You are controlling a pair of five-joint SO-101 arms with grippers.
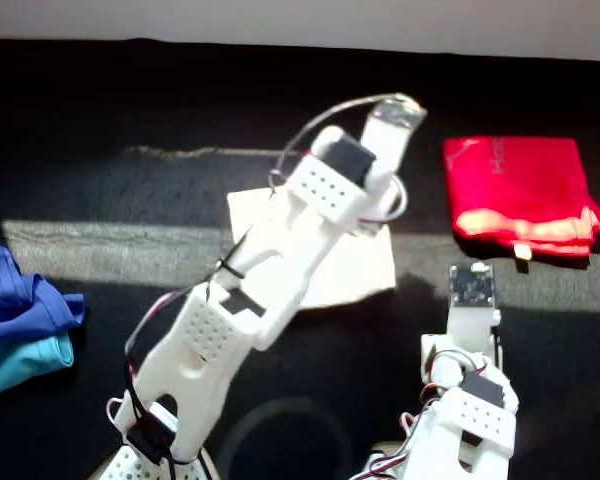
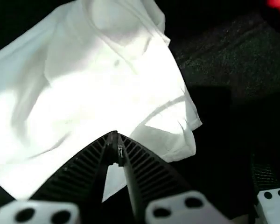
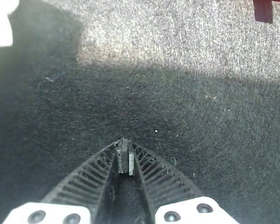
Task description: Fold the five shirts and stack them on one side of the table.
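Overhead: white shirt (image 1: 365,268) under my left arm (image 1: 280,260); red shirt (image 1: 520,190) folded right of it, blue shirts (image 1: 25,305) heaped well left of it; left wrist: my left claw (image 2: 117,145) closed, empty, above the white shirt; right wrist: right claw (image 3: 125,157) closed, empty, over bare table (image 3: 186,107) nearby.

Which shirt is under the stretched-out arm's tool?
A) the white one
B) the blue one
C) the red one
A: the left tool is shut right over the white shirt, while the red shirt lies apart to one side.
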